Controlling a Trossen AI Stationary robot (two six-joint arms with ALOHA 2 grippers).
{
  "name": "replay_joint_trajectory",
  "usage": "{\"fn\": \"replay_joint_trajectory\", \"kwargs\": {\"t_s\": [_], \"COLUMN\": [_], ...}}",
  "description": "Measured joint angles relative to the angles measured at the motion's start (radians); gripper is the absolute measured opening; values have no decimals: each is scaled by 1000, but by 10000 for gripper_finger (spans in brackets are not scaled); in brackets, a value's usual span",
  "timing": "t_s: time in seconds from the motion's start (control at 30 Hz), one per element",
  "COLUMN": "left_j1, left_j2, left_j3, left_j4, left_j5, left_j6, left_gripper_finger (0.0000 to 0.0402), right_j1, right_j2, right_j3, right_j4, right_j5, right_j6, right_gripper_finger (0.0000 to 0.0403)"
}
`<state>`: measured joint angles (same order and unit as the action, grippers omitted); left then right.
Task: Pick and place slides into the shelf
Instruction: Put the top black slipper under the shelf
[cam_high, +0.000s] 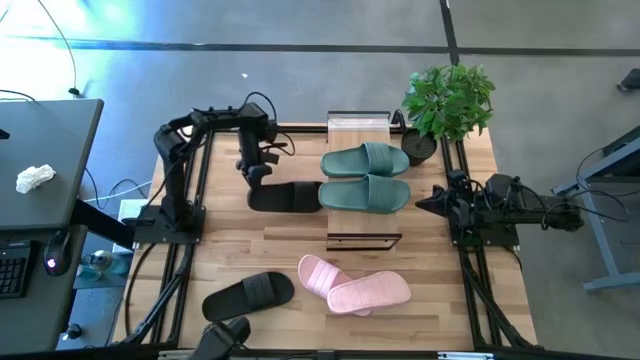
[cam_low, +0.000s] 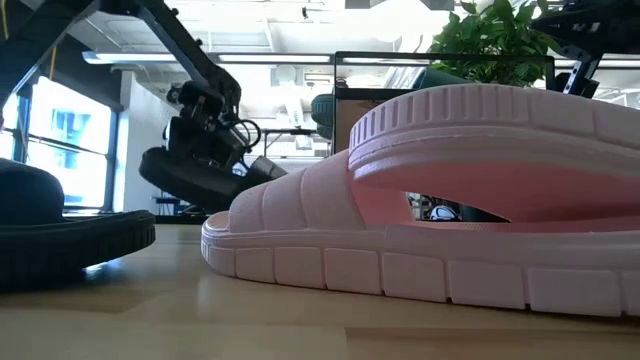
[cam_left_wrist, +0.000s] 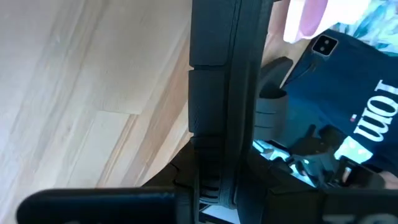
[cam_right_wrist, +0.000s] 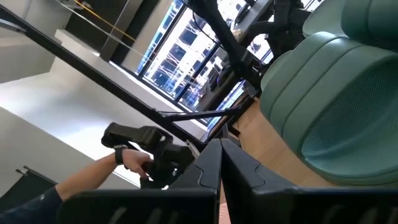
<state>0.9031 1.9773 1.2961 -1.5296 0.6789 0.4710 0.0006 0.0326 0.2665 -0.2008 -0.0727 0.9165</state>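
From above, my left pincer (cam_high: 256, 172) sits at the heel end of a black slide (cam_high: 287, 197) that is held above the wooden counter (cam_high: 250, 245) just left of the shelf (cam_high: 364, 238), its toe touching the shelf's edge; the fingers appear closed on the slide's rear, my left arm reaching in from the far-left corner and bending down at the wrist. The two green slides (cam_high: 366, 176) rest side by side on the shelf's top board. The second black slide (cam_high: 250, 293) lies near the front left, and the pink slides (cam_high: 356, 286) lie crossed, one atop the other, near the front, just before the shelf. My right pincer (cam_high: 424, 203) waits at the right edge, pointing toward the shelf, beside a potted plant (cam_high: 448, 100). From counter level, my left pincer (cam_low: 205, 140) holds the black slide (cam_low: 200, 180) tilted, heel raised clear of the counter, behind a pink slide (cam_low: 440, 200) that fills the near ground. Through my left wrist camera, the black slide (cam_left_wrist: 214, 106) runs between my fingers, clamped, above the pale wood. Through my right wrist camera, my right fingers (cam_right_wrist: 208, 168) meet, holding nothing, with a green slide (cam_right_wrist: 329, 93) near ahead, and a person's hand (cam_right_wrist: 130, 158) shows on a device beyond the counter.
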Motion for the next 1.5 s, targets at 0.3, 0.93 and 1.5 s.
{"fn": "replay_joint_trajectory", "kwargs": {"t_s": [0.3, 0.93, 1.5], "left_j1": [-46, -259, -275], "left_j2": [34, 33, 33], "left_j3": [1, 0, 0], "left_j4": [15, 252, 308], "left_j5": [-8, 128, -20], "left_j6": [33, -90, -106], "left_gripper_finger": [51, 51, 113], "right_j1": [0, 0, 0], "right_j2": [0, 0, 0], "right_j3": [0, 0, 0], "right_j4": [0, -5, -5], "right_j5": [0, -37, -50], "right_j6": [2, 0, -1], "right_gripper_finger": [1, 1, 1]}}
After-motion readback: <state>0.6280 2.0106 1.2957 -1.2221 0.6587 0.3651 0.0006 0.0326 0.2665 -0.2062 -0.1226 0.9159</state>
